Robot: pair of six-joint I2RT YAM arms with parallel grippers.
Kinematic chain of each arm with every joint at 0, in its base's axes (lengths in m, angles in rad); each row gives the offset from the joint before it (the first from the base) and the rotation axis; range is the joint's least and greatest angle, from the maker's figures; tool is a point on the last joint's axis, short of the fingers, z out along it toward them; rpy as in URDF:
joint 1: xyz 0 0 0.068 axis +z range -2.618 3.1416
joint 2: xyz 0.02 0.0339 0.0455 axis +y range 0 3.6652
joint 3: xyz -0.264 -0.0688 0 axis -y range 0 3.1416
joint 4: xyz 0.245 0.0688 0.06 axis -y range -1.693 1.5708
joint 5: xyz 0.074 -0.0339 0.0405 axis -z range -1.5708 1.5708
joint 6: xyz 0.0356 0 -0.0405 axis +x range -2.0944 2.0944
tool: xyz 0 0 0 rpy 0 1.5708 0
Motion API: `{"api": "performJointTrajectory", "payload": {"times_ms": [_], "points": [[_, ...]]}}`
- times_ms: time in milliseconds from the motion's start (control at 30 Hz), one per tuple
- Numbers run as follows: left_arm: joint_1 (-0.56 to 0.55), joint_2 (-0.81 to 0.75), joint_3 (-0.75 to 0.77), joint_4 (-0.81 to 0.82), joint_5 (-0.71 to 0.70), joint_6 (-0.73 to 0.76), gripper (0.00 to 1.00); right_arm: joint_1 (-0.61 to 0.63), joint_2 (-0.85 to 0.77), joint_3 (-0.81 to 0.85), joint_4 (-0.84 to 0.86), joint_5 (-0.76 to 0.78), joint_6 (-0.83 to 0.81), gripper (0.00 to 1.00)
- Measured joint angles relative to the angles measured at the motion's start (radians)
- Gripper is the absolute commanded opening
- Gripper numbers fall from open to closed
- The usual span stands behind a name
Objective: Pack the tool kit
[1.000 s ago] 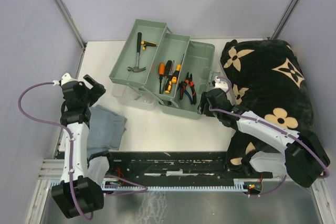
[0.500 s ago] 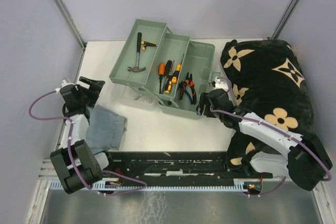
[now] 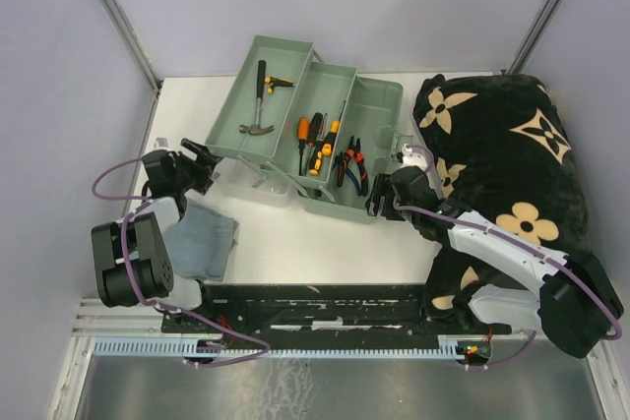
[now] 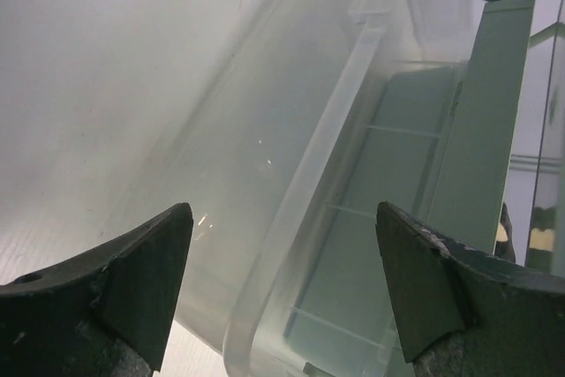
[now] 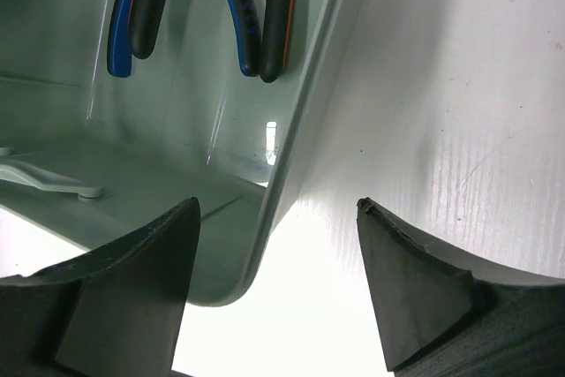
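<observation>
The toolbox [image 3: 380, 123] sits open in the middle of the white surface [image 3: 325, 243], its trays folded out in steps. The hammer [image 3: 260, 95] lies in the tray farthest left, the screwdrivers [image 3: 315, 143] in the middle tray and the pliers [image 3: 351, 164] in the deep base, so the loading looks done and the step in hand is probably folding the box shut. The clear lid [image 3: 241, 177] hangs off the toolbox's near left side. The left tool [image 3: 200, 157] is open just left of it, and its wrist view shows the lid's rim lying between the spread fingers with nothing pinched yet. At the toolbox's near right corner the right tool [image 3: 377, 202] is also open, its fingers astride the base wall without closing on it. To do this well, the right tool should clamp that wall first so the box cannot slide. The left one should then take the lid rim squarely and deep enough not to slip off the slick plastic, lifting it in an arc toward the base so the trays fold in together. The hammer's handle is worth watching in case it snags. A folded cloth [image 3: 202, 238] lies near and left of the toolbox, and a flowered blanket [image 3: 502, 164] right of it, both out of the way.
</observation>
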Motion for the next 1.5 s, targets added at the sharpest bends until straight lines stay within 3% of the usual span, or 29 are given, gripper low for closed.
{"api": "performJointTrajectory", "payload": {"times_ms": [400,733,1100,1300,1500], "points": [[-0.038,0.026,0.001,-0.025,-0.053,0.040,0.69,-0.001,0.061,0.009,0.045,0.000,0.005,0.80],[-0.091,-0.069,0.001,-0.098,-0.188,0.141,0.41,-0.001,0.063,0.011,0.043,0.000,0.005,0.81],[-0.116,-0.129,0.001,-0.116,-0.221,0.235,0.11,-0.001,0.063,0.013,0.035,0.003,0.005,0.81],[-0.133,-0.148,0.001,-0.128,-0.253,0.258,0.03,-0.001,0.061,0.013,0.032,0.006,0.005,0.81],[-0.183,-0.254,0.000,-0.203,-0.315,0.301,0.03,-0.001,0.051,0.013,0.016,0.008,0.005,0.81]]}}
